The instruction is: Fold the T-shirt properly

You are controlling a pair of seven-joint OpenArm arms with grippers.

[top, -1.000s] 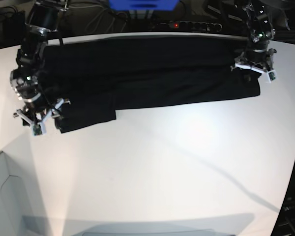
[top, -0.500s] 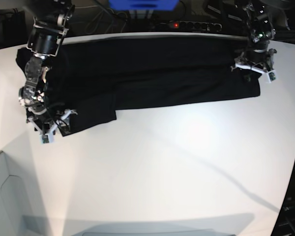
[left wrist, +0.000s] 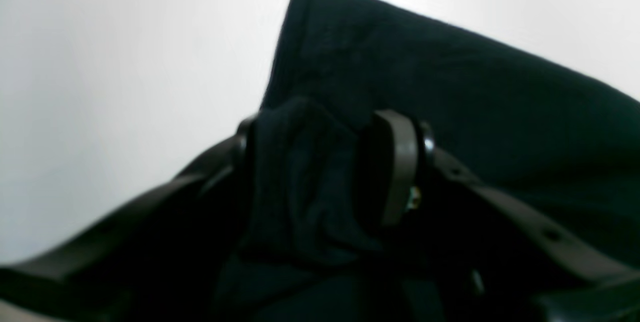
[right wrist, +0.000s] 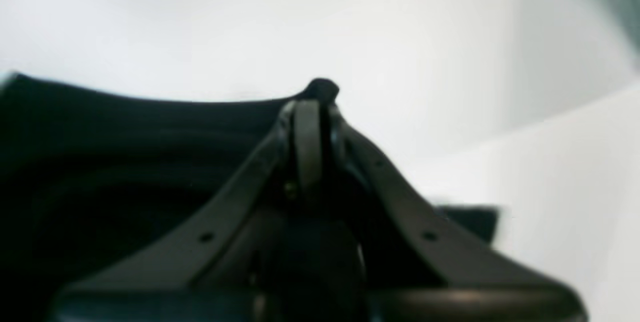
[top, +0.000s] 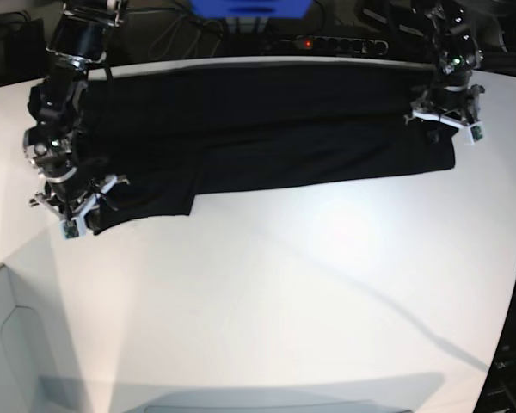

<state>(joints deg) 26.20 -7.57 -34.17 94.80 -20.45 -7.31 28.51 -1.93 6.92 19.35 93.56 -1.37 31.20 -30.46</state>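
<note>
The white table carries the T-shirt, a long black band across its far side, from ten to two o'clock. It looks soft, light and floppy, so corners and folded edges are the best holds. The left gripper pinches bunched cloth between half-open jaws; the right gripper is clamped tight on a thin edge.

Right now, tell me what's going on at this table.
A two-armed robot is folding a black T-shirt that lies stretched in a long band across the far side of the white table. The left hand has a bunch of the cloth between its fingers at one end. The right hand is shut on the edge at the other end.
</note>
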